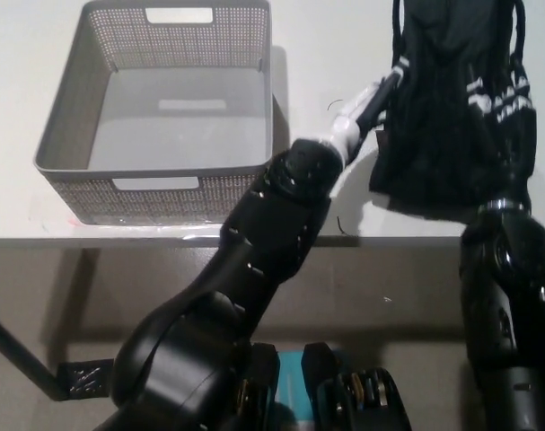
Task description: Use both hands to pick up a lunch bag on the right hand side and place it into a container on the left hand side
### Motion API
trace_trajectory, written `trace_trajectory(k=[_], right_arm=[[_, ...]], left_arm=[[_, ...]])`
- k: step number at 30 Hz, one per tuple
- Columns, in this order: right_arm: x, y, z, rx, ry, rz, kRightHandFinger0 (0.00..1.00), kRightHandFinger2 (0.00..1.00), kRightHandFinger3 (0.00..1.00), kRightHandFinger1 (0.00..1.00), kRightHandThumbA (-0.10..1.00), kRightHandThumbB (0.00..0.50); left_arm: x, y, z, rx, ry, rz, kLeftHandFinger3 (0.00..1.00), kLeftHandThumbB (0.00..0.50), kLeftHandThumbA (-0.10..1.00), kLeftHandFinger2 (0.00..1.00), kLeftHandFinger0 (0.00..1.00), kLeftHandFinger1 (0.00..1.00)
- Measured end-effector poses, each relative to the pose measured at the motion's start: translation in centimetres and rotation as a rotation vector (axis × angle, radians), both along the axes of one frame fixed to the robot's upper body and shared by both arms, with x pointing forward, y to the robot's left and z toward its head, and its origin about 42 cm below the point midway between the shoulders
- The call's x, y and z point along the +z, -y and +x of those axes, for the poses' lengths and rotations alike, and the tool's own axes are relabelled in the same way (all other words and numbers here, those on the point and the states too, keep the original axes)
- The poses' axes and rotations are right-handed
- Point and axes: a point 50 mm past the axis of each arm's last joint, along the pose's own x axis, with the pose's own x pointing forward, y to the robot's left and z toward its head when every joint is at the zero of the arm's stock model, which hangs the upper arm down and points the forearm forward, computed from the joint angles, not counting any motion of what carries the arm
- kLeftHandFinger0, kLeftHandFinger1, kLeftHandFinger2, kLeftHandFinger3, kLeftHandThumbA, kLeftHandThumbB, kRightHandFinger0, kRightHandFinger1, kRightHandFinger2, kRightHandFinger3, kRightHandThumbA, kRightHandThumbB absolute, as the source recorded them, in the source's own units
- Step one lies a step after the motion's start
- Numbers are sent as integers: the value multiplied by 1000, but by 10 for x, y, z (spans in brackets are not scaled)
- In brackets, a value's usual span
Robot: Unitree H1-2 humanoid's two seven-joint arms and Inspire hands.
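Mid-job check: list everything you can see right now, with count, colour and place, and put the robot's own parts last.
Lunch bag: one, black, at the right, held between the two hands.
Container: one, grey perforated basket with handle cut-outs, on the left of the table, nothing inside.
Table: one, white top, under basket and bag; its front edge crosses the middle of the view.
Floor bracket: one, dark, lower left under the table.
Left hand: one, white, pressed against the bag's left side; fingers visible.
Right hand: one, black, against the bag's right side, hard to tell from the dark fabric.
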Motion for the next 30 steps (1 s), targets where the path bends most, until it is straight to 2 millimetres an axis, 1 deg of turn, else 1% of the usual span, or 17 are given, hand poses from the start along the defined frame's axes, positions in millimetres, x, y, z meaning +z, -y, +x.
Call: trace_trajectory(k=[2,3,4,7,8,9,10,11,14,16,19,20,22,25,26,27,30], right_arm=[[10,-3,4,4,17,-4,1000,1000,1000,1000,1000,84],[21,-6,8,11,33,-10,1000,1000,1000,1000,1000,119],[31,-10,11,18,48,-17,1000,1000,1000,1000,1000,125],[43,-15,16,31,60,-25,1000,1000,1000,1000,1000,137],[60,-23,23,51,75,-43,1000,1000,1000,1000,1000,134],[64,-25,24,57,78,-47,1000,1000,1000,1000,1000,122],[69,-29,28,65,77,-54,1000,1000,1000,1000,1000,116],[75,-34,32,75,80,-62,1000,1000,1000,1000,1000,115],[93,-48,42,104,90,-82,1000,1000,1000,1000,1000,125],[105,-58,47,122,102,-93,1000,1000,1000,1000,1000,139],[123,-72,51,145,126,-107,1000,1000,1000,1000,1000,136],[132,-83,53,162,136,-118,1000,1000,1000,1000,1000,162],[144,-97,55,186,148,-145,1000,1000,1000,1000,1000,170],[156,-115,54,215,167,-179,1000,1000,1000,1000,1000,159],[158,-119,53,223,171,-186,1000,1000,1000,1000,1000,169],[158,-125,52,232,172,-194,1000,1000,1000,1000,1000,181],[159,-145,51,272,168,-221,1000,1000,1000,1000,1000,173]], left_arm=[[11,-4,3,8,18,-9,1000,289,1000,1000,1000,1000],[19,-8,5,16,29,-20,1000,299,1000,1000,1000,1000],[28,-11,8,24,40,-35,1000,299,1000,1000,1000,1000],[38,-17,10,36,51,-58,1000,275,1000,1000,1000,1000],[49,-27,13,53,68,-81,1000,264,1000,1000,1000,1000],[52,-29,13,57,73,-85,1000,265,1000,1000,1000,1000],[56,-34,15,65,82,-89,1000,238,1000,1000,1000,1000],[61,-41,16,77,92,-93,1000,235,1000,1000,1000,1000],[77,-58,19,105,128,-112,1000,293,1000,1000,1000,1000],[87,-68,19,121,144,-124,1000,301,1000,1000,1000,1000],[105,-84,18,147,173,-137,1000,292,1000,1000,1000,1000],[113,-94,17,162,191,-143,1000,267,1000,1000,1000,1000],[125,-108,14,186,221,-156,1000,263,1000,1000,1000,1000],[131,-130,9,224,247,-188,1000,261,1000,1000,1000,1000],[132,-135,6,232,256,-195,1000,261,1000,1000,1000,1000],[132,-140,4,242,261,-202,1000,261,1000,1000,1000,1000],[123,-161,-4,285,264,-228,1000,266,1000,1000,1000,1000]])
